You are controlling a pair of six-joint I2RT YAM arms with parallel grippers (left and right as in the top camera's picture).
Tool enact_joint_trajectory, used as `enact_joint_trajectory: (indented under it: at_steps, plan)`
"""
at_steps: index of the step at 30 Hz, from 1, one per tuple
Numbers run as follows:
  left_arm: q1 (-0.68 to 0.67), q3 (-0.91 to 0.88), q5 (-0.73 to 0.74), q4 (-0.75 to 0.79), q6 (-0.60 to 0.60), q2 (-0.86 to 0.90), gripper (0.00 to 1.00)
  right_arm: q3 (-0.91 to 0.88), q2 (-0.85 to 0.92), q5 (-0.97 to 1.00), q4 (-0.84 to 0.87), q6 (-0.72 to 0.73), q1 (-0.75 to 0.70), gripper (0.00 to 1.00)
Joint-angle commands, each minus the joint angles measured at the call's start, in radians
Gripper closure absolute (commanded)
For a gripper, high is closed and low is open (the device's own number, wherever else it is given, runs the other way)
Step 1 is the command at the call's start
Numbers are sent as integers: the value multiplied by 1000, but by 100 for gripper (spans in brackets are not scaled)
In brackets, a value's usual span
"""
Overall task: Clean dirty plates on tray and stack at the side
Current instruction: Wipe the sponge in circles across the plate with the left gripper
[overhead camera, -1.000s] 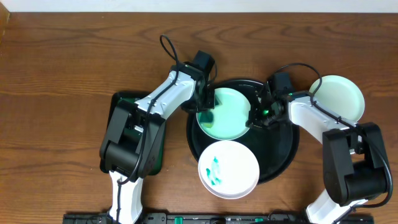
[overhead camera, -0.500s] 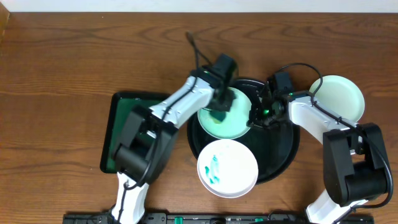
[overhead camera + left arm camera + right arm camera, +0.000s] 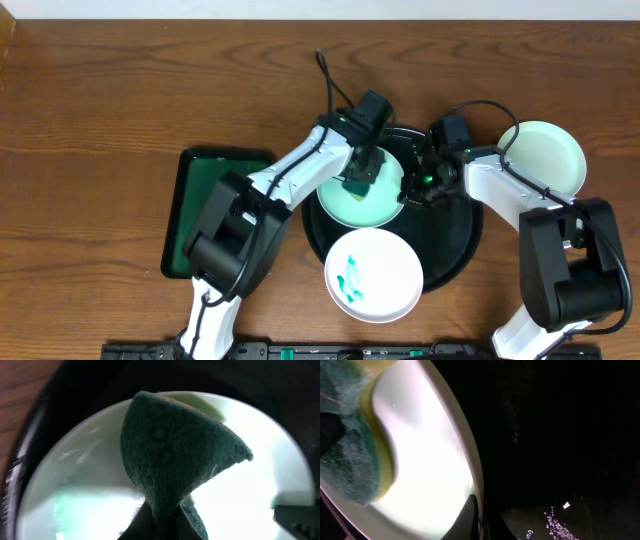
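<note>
Overhead first: the black tray sits mid-counter, and on its far half lies the mint plate. The left gripper is right over that plate, closed on a dark green sponge that presses onto the plate's surface. The right gripper is at the same plate's right edge, clamped on the rim. The smeared plate, white with teal marks left of its centre, lies at the near side, overhanging the tray's rim. The side plate rests off the tray on the wooden counter, far right, near the right arm. A dark green rectangular tray lies to the left, partly under the left arm.

Left wrist now: the sponge fills the middle, folded to a wedge and pinched at the bottom of the frame by the left gripper. Its broad end rests on the mint plate, with the tray dark around it.

Right wrist: the mint plate glows at left, its rim running down to the right gripper, where one dark finger lies on the plate's inner side. The other finger is lost against the tray. The sponge, green over a yellow layer, sits on the plate's far side, well apart from this gripper.
</note>
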Motion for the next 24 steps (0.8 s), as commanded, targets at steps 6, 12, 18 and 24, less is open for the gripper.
enact_joint_trajectory:
  at_steps: [6,12,18,24]
  plan:
    - [126,21,-79,-127,-92,24,93,-26,27,134,-16,-20,-9,99]
    - [156,21,-70,-264,-126,24,93,-26,27,134,-16,-20,-9,99]
    - [154,21,175,-349,-78,24,93,-26,27,134,-14,-20,-9,99]
    - [149,21,359,-343,-37,26,93,-26,27,134,-14,-21,-9,99]
